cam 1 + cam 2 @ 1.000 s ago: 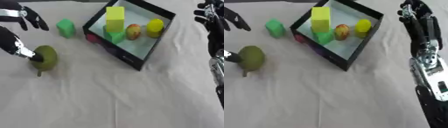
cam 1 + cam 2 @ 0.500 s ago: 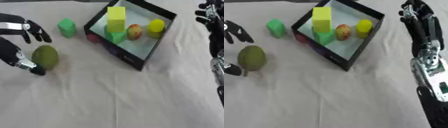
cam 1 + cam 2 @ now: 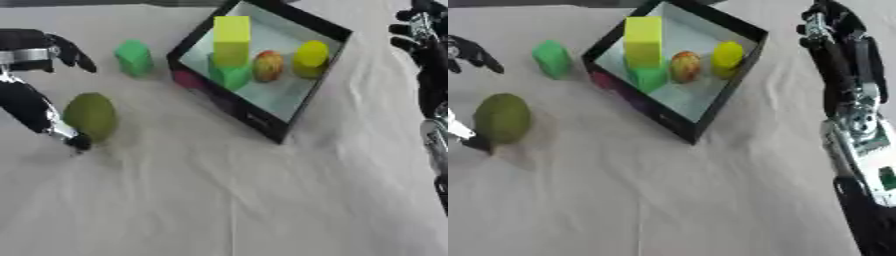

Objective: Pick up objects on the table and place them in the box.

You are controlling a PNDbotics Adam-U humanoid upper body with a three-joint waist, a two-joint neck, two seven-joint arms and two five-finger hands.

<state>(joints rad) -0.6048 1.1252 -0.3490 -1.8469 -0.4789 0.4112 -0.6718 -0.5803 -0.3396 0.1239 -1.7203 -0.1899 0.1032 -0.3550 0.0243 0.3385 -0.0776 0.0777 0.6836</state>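
An olive-green pear-shaped fruit (image 3: 90, 116) lies on the white cloth at the left. My left hand (image 3: 33, 102) is open around it: the thumb runs down the fruit's left side to its lower edge, and the fingers (image 3: 59, 46) spread well above it, not touching. A green block (image 3: 133, 57) stands between the hand and the black box (image 3: 262, 122). Inside the box are a tall yellow block (image 3: 231, 39), a green block (image 3: 229, 76), a red-yellow fruit (image 3: 269, 65) and a yellow fruit (image 3: 311, 57). My right hand (image 3: 826, 21) hangs open at the upper right, away from everything.
The box sits tilted, its near corner pointing toward the table's middle. My right forearm (image 3: 857, 130) runs down the right edge. Wrinkled white cloth (image 3: 219, 200) covers the whole near half of the table.
My left thumb has slid from the fruit's upper left down to its lower left edge. The fruit has stayed in place. The right arm has not moved.
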